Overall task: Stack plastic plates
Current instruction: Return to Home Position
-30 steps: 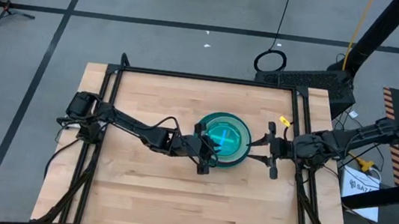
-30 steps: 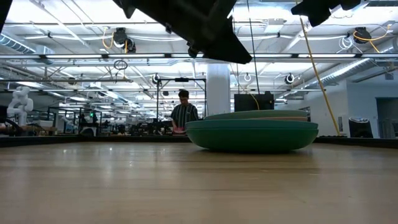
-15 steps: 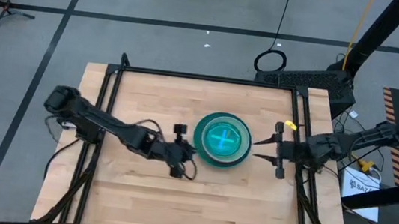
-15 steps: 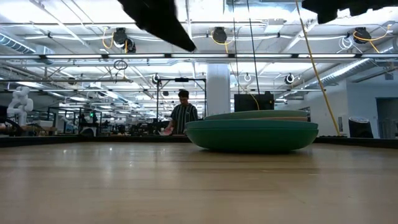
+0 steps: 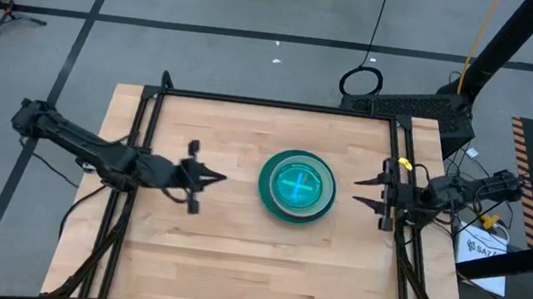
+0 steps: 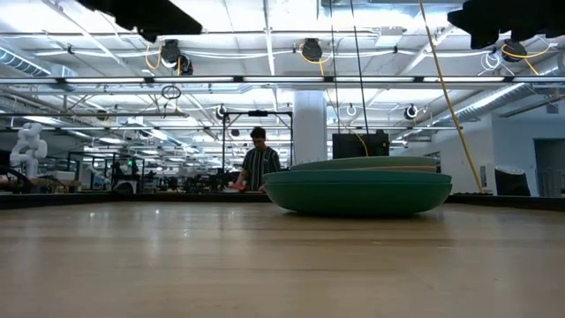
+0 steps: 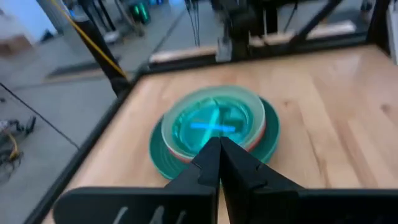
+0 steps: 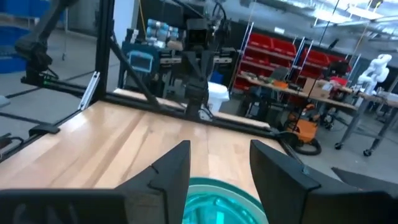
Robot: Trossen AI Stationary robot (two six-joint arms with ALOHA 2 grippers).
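The plastic plates [image 5: 297,185] stand in one stack at the middle of the table. A large green one is at the bottom, a red-orange rim [image 7: 264,134] shows in between, and a translucent blue-green one [image 7: 211,123] lies on top. The bottom plate [image 6: 357,193] rests on the wood. My left gripper [image 5: 219,176] hangs shut to the left of the stack, pointing at it, clear of it; its fingers [image 7: 219,149] are together. My right gripper [image 5: 358,189] hangs open to the right of the stack with nothing between its fingers [image 8: 177,158].
A black frame rail [image 5: 272,104] runs along the table's far edge and both sides. Bare wood [image 5: 263,270] lies near the front edge. Beyond the table, a person [image 6: 259,161] stands at a bench in the room.
My left gripper has drawn back from over the stack toward the table's left edge, rising a little. My right gripper has pulled back toward the right edge. The stack has stayed where it was.
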